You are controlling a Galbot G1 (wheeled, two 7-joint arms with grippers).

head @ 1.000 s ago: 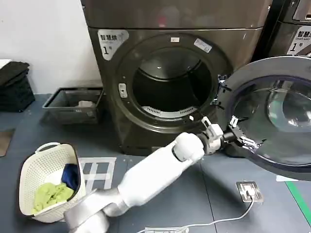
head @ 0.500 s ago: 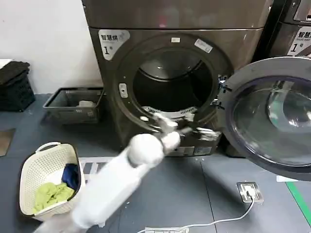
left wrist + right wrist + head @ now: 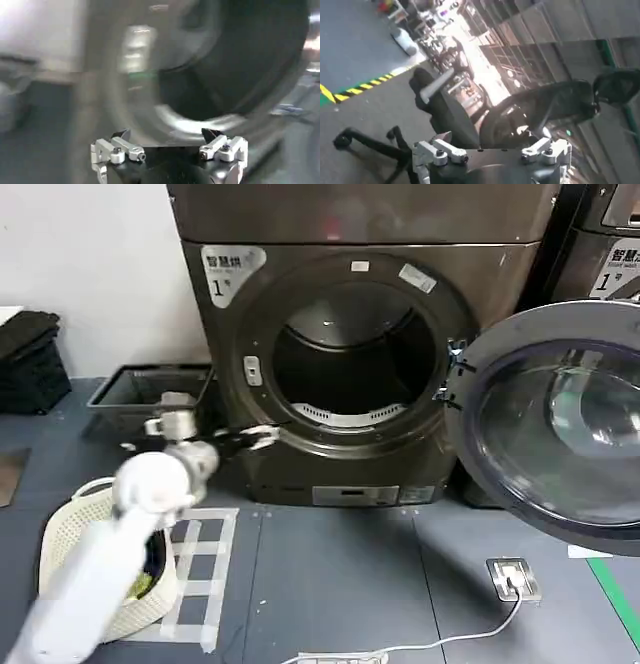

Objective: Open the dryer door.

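One working tool for your list: the left gripper [image 3: 262, 434], at the end of a white arm low on the left of the head view, just in front of the drum opening's lower left edge. Its fingers [image 3: 123, 149] are spread wide apart with nothing between them, touching nothing.

Dryer door [image 3: 560, 424]: large, round, wide shiny chrome rim around dark tinted glass. You will find it swung fully open, standing to the right of the machine.

Dryer [image 3: 350, 334]: bronze-grey metal box, labelled "1", with a round, dark drum opening.

Laundry basket [image 3: 70, 534]: cream, perforated plastic, on the floor at lower left, partly behind the arm; holds green cloth and a blue item.

Wire tray [image 3: 150, 396]: dark, rectangular, beside the dryer's left side.

Right gripper [image 3: 492, 152]: fingers spread apart, empty, pointing toward a black office chair [image 3: 445, 115].
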